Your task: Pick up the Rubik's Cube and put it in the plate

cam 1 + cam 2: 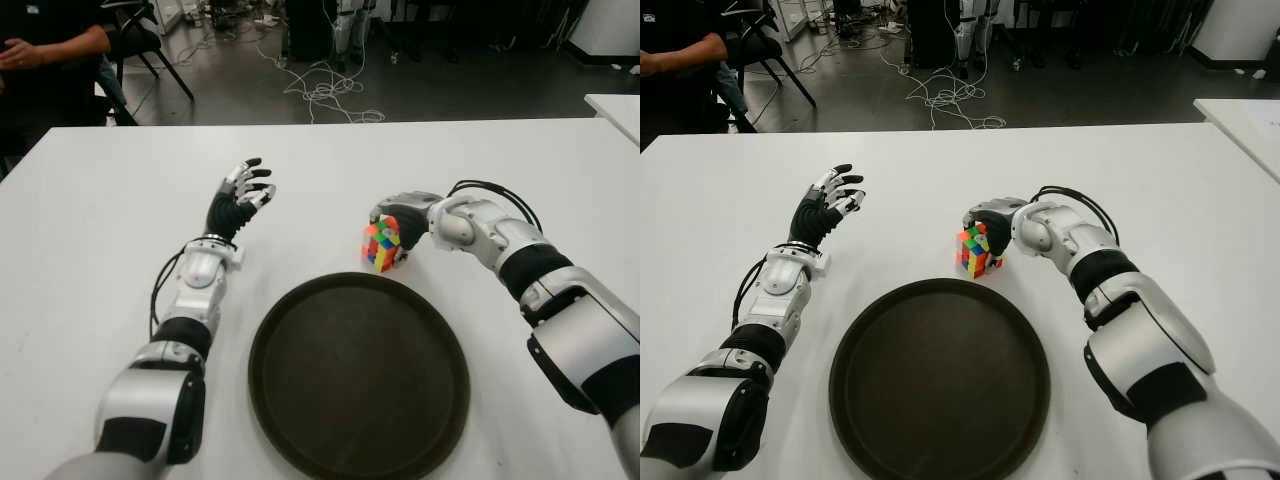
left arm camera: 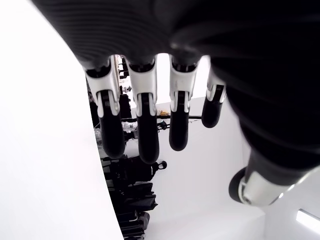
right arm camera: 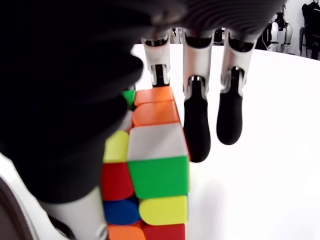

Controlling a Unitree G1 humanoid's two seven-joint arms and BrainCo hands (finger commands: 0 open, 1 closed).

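Note:
The Rubik's Cube stands on the white table, slightly tilted, just beyond the far rim of the round dark brown plate. My right hand reaches in from the right and is shut on the cube. In the right wrist view the thumb presses one side of the cube, one finger lies behind it and the other fingers hang straight beside it. My left hand is held up left of the cube, fingers spread and holding nothing. Nothing lies in the plate.
A seated person is at the table's far left corner, beside a chair. Cables lie on the floor beyond the table. Another white table's corner shows at the far right.

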